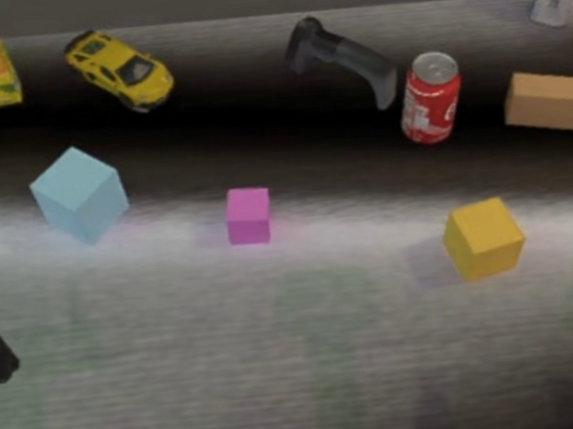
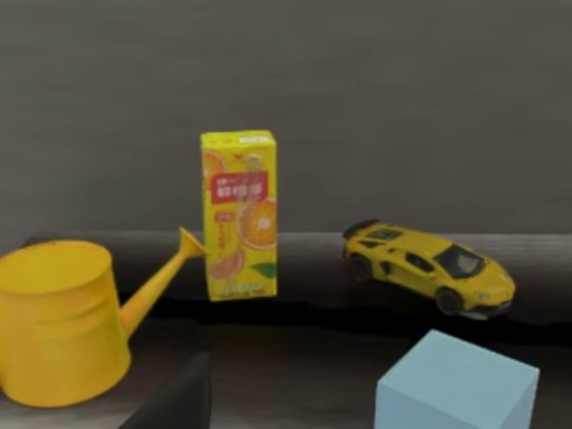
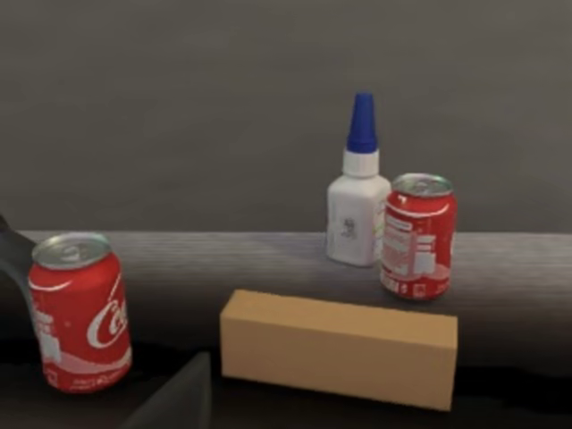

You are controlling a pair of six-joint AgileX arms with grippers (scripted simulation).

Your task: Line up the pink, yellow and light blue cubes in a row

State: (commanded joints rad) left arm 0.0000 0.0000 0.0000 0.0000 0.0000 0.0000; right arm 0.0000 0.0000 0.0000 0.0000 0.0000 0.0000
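Pink cube (image 1: 249, 216), yellow cube (image 1: 483, 238) and blue cube (image 1: 79, 194) are lying scattered, well apart, nothing lined up yet, each pincer's state being impossible to tell.

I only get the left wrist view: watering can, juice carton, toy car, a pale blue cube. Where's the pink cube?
Observer: In the top view, the small magenta-pink matte cube sits near the table's middle, right of the large pale blue matte cube.
Operator: And the yellow one?
Observer: The orange-yellow matte cube lies farther right still, apart from both.
Operator: Anything behind it?
Observer: A red soda can, beside a long tan box.
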